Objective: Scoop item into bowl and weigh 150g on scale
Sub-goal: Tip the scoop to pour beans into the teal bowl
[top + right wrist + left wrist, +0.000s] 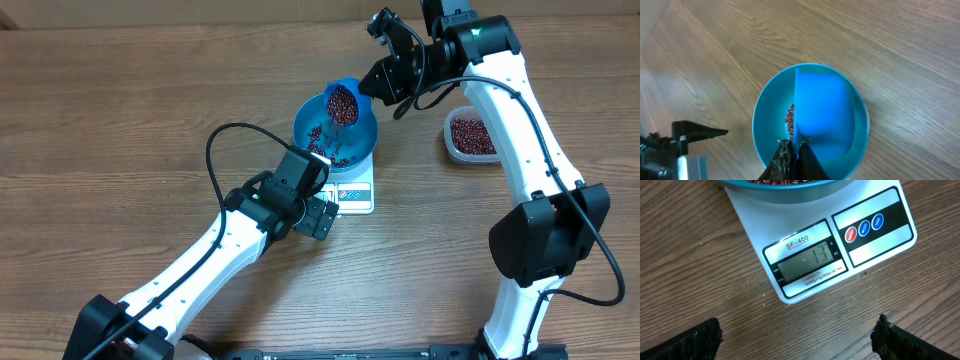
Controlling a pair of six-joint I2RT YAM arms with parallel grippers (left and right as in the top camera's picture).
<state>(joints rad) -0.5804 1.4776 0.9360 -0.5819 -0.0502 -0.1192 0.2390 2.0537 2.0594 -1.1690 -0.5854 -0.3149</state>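
Note:
The blue bowl stands on the white scale, with red-brown beans lying in its bottom. My right gripper is shut on the handle of a small blue scoop, held tilted over the bowl and full of beans. From the right wrist view the scoop's back hides most of the bowl; a thin streak of beans shows beside it, with the gripper below. My left gripper hangs open and empty over bare table before the scale, whose display shows 13.
A clear plastic tub holding more beans sits at the right, beside the right arm. The left arm reaches in from the lower left, its gripper close to the scale's front edge. Wood tabletop surrounds everything.

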